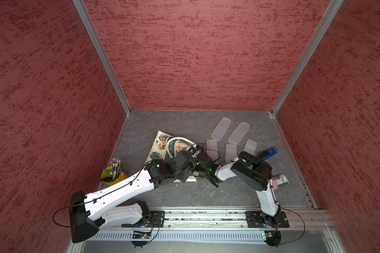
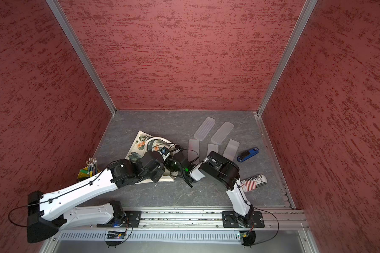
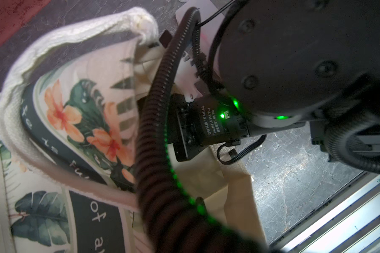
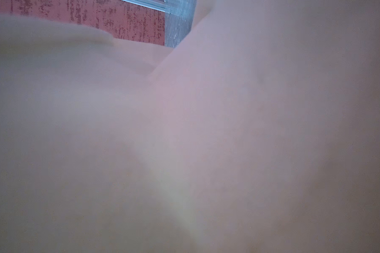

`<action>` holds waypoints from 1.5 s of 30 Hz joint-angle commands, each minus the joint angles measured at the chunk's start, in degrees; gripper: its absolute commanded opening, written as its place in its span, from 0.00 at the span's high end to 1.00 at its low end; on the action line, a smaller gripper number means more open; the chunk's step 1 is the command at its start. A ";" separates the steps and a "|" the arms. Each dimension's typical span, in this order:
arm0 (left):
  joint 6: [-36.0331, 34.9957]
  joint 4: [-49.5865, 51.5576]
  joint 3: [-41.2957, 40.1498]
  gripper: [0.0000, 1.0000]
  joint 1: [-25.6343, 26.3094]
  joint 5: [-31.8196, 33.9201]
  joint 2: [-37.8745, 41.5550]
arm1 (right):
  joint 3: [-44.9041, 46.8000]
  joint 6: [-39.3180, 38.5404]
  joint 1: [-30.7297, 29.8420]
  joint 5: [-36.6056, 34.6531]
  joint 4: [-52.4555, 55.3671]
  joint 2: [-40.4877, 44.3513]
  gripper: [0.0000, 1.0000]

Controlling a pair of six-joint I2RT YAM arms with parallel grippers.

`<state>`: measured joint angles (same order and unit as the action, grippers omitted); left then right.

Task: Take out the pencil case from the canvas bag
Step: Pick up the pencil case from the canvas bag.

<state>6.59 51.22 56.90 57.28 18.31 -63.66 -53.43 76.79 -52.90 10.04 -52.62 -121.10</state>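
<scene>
Left arm [image 1: 118,188]: nearest the lens in both top views, reaching over the canvas bag [image 1: 162,143]. The left hand is hidden under its wrist and is closed, on what I cannot tell.
Right hand [image 3: 181,133]: at the bag's mouth, fingers hidden by cloth — open or closed, I cannot tell.
Right wrist view: blurred pale cloth over almost everything.
Bag position: on its side on the tabletop [image 1: 206,197], left of centre, print up.
Frosted cases [image 1: 220,128]: beyond the right arm, outside the bag.
</scene>
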 commanded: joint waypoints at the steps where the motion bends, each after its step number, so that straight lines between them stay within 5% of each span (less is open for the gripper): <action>1: -5.07 -4.93 2.94 1.00 1.70 -4.35 0.40 | -2.20 2.56 -1.71 3.40 1.10 -3.35 0.04; 6: -4.41 -2.53 3.63 1.00 1.54 -0.49 0.46 | 4.72 2.76 -1.90 0.63 -5.11 -2.16 0.14; 8: -2.26 -0.16 4.24 1.00 1.12 5.83 -0.42 | 8.05 1.70 -1.89 -0.75 -6.59 -0.04 0.17; 17: 5.80 7.39 6.46 1.00 -7.42 15.13 -8.12 | 17.61 2.64 -4.43 -2.80 -12.33 3.12 0.36; 29: 2.02 8.11 10.33 1.00 -0.28 17.82 -19.61 | 15.62 7.23 -5.16 -6.21 -17.20 3.88 0.25; 45: -0.88 4.80 8.84 1.00 2.40 16.15 -13.74 | 4.99 12.98 -4.75 -9.98 -1.09 -0.54 0.26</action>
<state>7.03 58.78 66.17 58.50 36.01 -78.76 -48.38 86.83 -57.52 3.22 -60.01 -119.66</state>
